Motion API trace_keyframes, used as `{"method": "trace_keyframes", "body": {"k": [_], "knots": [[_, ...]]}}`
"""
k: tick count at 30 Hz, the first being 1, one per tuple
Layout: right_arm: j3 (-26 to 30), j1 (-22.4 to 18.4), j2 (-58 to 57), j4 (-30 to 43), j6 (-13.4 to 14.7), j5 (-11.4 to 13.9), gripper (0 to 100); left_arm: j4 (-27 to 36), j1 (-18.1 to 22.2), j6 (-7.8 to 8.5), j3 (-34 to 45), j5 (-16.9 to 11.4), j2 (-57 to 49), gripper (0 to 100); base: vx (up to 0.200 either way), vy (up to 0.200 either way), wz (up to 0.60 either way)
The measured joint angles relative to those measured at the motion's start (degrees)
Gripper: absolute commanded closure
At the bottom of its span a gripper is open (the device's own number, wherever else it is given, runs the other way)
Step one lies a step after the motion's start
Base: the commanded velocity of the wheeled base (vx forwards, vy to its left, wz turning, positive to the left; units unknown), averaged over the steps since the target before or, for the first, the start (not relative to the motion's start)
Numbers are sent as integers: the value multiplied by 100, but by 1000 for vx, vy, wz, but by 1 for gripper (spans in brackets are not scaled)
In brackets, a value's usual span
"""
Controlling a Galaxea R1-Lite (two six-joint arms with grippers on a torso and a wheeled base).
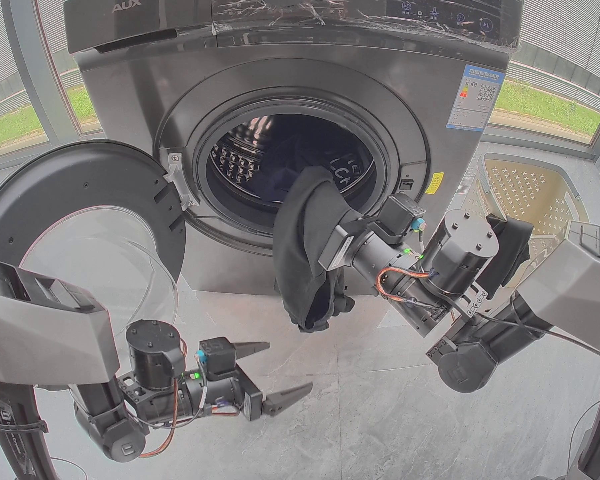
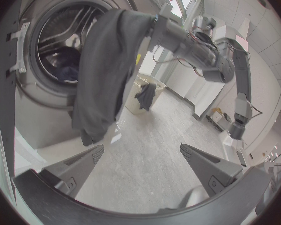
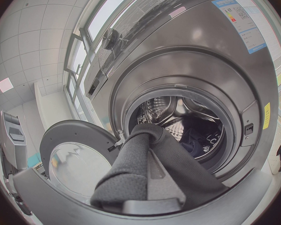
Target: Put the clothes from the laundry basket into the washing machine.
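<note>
Holding a dark garment (image 1: 307, 255) clamped in the right pincer (image 1: 327, 236) at the mouth of the washer (image 1: 353, 81) (left pincer (image 1: 288, 368) gapes empty), loading is in hand; next, push inside and release.

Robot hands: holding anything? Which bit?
The right gripper pinches the black garment by a bunched fold near its top; the rest hangs. The left gripper is open, empty.

Daylight is pouring through the windows (image 3: 107, 13); glare is glinting off the washer (image 3: 196, 35); wrist views are bending toward dark edges.
</note>
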Motion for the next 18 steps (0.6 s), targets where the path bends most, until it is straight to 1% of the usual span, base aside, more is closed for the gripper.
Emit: {"method": "trace_keyframes", "body": {"k": [3,6,10,15,18], "knots": [[33,28,-20,-7,0,2,100,-2,71,-62,-485,11,13,0,0,0,0],[67,61,-40,-10,0,2,100,0,124,-173,-989,17,52,0,0,0,0],[91,107,-57,-5,0,0,100,2,160,-278,-1504,24,168,0,0,0,0],[107,229,-85,12,0,-5,100,7,176,-343,-2033,35,432,0,0,0,0],[130,339,-127,22,0,-52,100,18,184,-357,-2310,50,611,0,0,0,0]]}}
